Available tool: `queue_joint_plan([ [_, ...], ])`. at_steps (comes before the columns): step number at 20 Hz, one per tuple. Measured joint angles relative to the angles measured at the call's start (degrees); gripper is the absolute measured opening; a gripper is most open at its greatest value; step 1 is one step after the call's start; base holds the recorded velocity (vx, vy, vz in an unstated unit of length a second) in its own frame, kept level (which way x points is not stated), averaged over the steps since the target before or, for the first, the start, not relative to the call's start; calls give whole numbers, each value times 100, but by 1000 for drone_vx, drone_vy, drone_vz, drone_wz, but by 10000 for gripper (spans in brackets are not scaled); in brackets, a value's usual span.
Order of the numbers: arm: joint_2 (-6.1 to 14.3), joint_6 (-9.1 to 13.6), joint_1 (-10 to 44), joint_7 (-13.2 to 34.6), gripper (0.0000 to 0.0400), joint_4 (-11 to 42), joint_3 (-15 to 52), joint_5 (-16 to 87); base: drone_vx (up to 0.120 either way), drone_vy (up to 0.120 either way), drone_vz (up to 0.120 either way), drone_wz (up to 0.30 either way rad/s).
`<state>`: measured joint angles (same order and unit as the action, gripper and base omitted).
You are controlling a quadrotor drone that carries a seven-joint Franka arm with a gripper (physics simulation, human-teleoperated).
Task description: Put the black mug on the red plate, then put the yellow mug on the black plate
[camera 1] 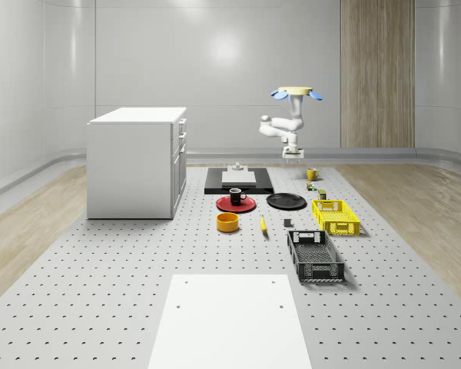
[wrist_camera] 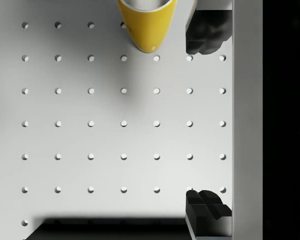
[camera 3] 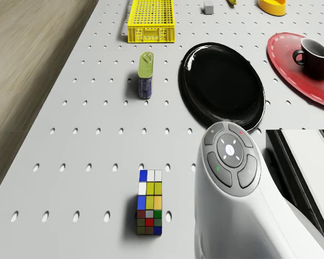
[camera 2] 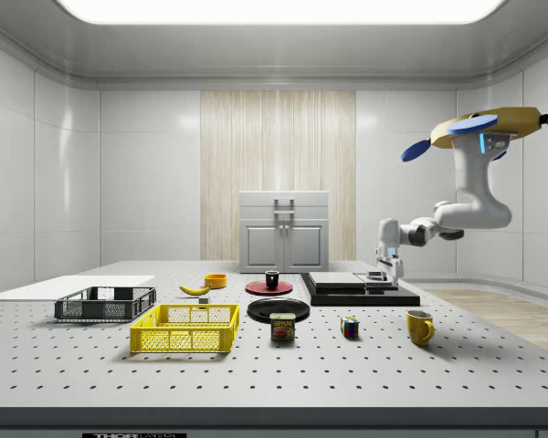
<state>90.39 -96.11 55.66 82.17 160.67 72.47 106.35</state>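
Observation:
The black mug (camera 1: pixel 237 196) (camera 3: pixel 313 56) stands upright on the red plate (camera 1: pixel 224 204) (camera 3: pixel 291 67). Beside it lies the bare black plate (camera 1: pixel 286 201) (camera 3: pixel 221 86). The yellow mug (camera 1: pixel 312 174) (camera 2: pixel 419 327) (wrist_camera: pixel 147 22) stands on the table at the far right in the whole-scene view. The drone (camera 1: pixel 296 94) (camera 2: pixel 493 128) hovers high over that far end. Its arm hangs down, and my gripper (camera 1: pixel 292 156) (camera 2: pixel 390 267) (wrist_camera: pixel 206 122) is open above the table between the yellow mug and the black tray. Nothing sits between the fingers (wrist_camera: pixel 205 32).
A black tray with a white board (camera 1: pixel 238 181) lies close beside the gripper. A can (camera 3: pixel 146 75), a colour cube (camera 3: pixel 149 202), a yellow crate (camera 1: pixel 336 217), a black crate (camera 1: pixel 315 256), a yellow bowl (camera 1: pixel 228 222) and a banana (camera 2: pixel 194 290) lie around. A white cabinet (camera 1: pixel 138 161) stands at the whole-scene view's left.

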Motion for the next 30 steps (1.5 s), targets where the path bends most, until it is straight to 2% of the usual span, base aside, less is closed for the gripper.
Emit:
queue_joint_plan([
  [7,1,-1,0,0,400,0,0,0,-114,120,0,0],
  [10,1,-1,0,0,400,0,0,0,0,120,-13,0],
  [16,1,-1,0,0,400,0,0,-1,0,120,-120,0],
  [21,2,-2,1,0,400,0,0,-1,0,120,-8,0],
  [30,-37,-127,176,35,400,-185,-320,296,0,9,0,0],
])
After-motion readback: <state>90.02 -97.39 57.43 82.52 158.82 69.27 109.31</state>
